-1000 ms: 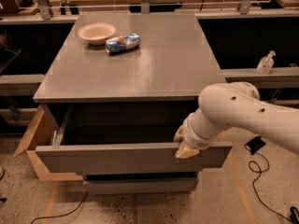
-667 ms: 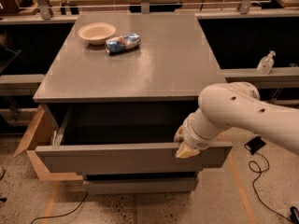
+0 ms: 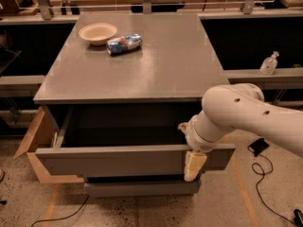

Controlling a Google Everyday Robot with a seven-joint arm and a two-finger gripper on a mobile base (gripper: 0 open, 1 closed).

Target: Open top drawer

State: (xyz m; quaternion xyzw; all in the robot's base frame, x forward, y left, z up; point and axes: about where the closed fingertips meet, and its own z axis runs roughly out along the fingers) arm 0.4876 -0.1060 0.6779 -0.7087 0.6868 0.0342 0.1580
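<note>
The jaws of my gripper (image 3: pixel 188 151) are wide open astride the upper edge of the top drawer (image 3: pixel 113 161), near the right end of its front: one cream finger (image 3: pixel 194 164) hangs down flat against the outer grey face, and the tip of the other shows just behind that edge, inside the drawer. My white arm (image 3: pixel 246 115) reaches in from the right of the drawer, its rounded wrist sitting right above the front's edge. The top drawer stands open, its front well forward of the cabinet, so I look down into its dark grey inside, with its left wall in view. Just below the drawer, a narrower grey drawer front (image 3: pixel 142 188) sits further back. Directly above the drawer lies the grey counter (image 3: pixel 156 65); on its far left part, well behind the drawer, a pale bowl (image 3: pixel 97 33) stands upright, and a blue and white can (image 3: pixel 124 44) lies on its side just beside the bowl. To the left of the drawer, a tan board (image 3: pixel 33 134) leans out from the cabinet. To the right of the drawer and further back, a small clear pump bottle (image 3: pixel 269 63) stands on a grey ledge. On the speckled floor to the right of the drawer, a black cable (image 3: pixel 258 183) trails.
</note>
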